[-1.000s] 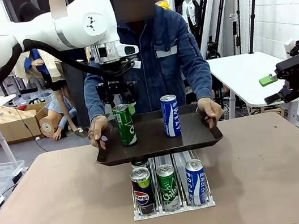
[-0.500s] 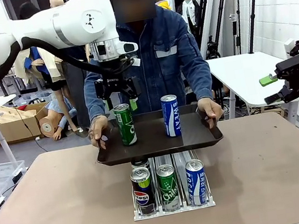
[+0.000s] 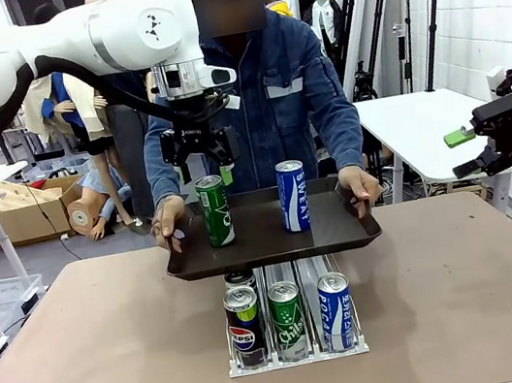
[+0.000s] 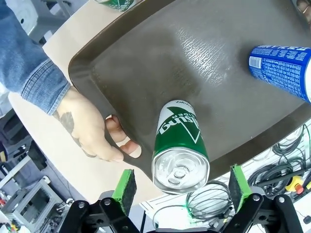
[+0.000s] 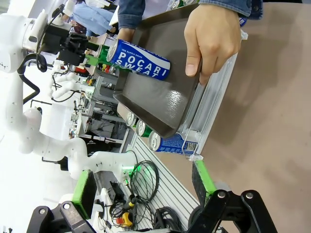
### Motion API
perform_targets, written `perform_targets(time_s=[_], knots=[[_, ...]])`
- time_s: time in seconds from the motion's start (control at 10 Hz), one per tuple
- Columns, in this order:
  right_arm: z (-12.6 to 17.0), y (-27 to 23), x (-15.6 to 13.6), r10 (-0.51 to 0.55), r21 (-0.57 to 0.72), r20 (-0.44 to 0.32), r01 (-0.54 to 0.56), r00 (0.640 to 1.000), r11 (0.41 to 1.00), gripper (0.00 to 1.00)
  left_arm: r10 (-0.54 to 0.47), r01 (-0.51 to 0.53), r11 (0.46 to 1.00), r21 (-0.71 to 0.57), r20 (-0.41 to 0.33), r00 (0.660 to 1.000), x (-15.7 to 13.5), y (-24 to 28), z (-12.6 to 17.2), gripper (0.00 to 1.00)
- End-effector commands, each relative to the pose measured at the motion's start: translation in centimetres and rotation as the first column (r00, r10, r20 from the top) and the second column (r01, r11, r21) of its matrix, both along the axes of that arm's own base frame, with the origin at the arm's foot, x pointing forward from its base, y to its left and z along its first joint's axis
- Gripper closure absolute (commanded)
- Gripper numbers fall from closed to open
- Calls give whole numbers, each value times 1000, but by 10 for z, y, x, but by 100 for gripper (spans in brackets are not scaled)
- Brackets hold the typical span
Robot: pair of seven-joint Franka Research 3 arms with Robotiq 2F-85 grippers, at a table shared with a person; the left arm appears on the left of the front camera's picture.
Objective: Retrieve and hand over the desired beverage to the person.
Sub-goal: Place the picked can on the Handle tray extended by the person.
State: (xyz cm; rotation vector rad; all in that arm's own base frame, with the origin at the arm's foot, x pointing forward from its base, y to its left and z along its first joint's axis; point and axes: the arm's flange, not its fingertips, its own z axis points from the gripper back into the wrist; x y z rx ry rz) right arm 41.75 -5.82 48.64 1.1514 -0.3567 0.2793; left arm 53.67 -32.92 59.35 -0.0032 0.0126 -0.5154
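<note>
A: The person is standing at the far side of the brown table, holding a dark tray whose near edge is hiding the rack's far end.

B: The green can is standing upright on the tray's left, long axis vertical, a blue can to its right.

A: The left gripper is hanging spread just above the green can, touching nothing. The right gripper is sitting at the far right, pads apart around nothing.
</note>
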Motion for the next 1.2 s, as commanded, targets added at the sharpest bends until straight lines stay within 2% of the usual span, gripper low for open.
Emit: perform_targets(time_s=[0.0, 0.9, 1.1], knots=[[0, 1, 0, 3, 3, 1, -3, 1000, 1000, 0, 5, -5, 1000, -18, 2, 1000, 1, 1, 0, 0], [0, 1, 0, 3, 3, 1, -3, 1000, 1000, 0, 0, 0, 1000, -1, 1, 1000, 1, 0, 0, 0], [0, 1, 0, 3, 3, 1, -3, 1000, 1000, 0, 48, -44, 996, -72, 56, 997, -12, 11, 28, 0]])
